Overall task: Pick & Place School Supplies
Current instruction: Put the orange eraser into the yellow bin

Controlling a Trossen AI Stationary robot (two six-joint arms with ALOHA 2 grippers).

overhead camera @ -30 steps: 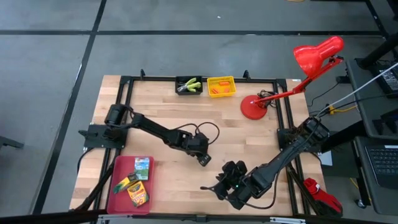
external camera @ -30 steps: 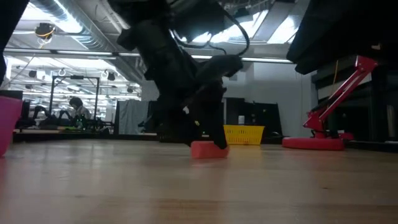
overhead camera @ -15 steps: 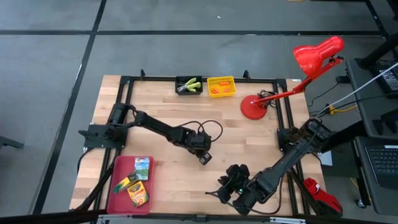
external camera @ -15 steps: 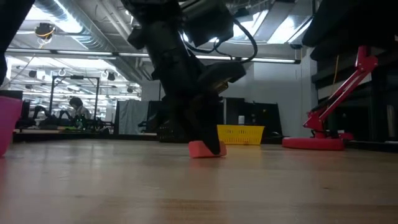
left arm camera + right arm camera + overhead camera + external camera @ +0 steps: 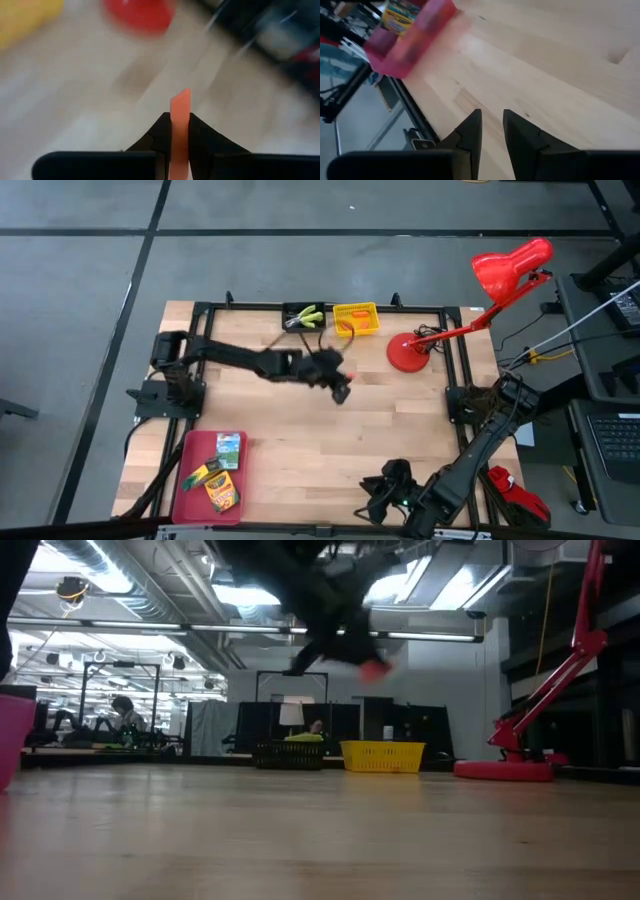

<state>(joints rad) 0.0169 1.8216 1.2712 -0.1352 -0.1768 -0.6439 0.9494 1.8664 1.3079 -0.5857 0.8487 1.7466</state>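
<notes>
Left wrist view shows the left gripper now clamped on the orange piece, lifted off the table toward the yellow bin; the right gripper waits, jaws slightly apart.

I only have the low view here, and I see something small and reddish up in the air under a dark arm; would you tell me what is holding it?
Observer: The left gripper is shut on it: a flat orange piece pinched between its fingers, shown by the left wrist view.
Operator: Thank you. Where over the table is it?
Observer: From above, the left gripper is over bare wood, short of the yellow bin.
Operator: And the right arm?
Observer: The right gripper waits near the table's front edge, holding nothing.
</notes>
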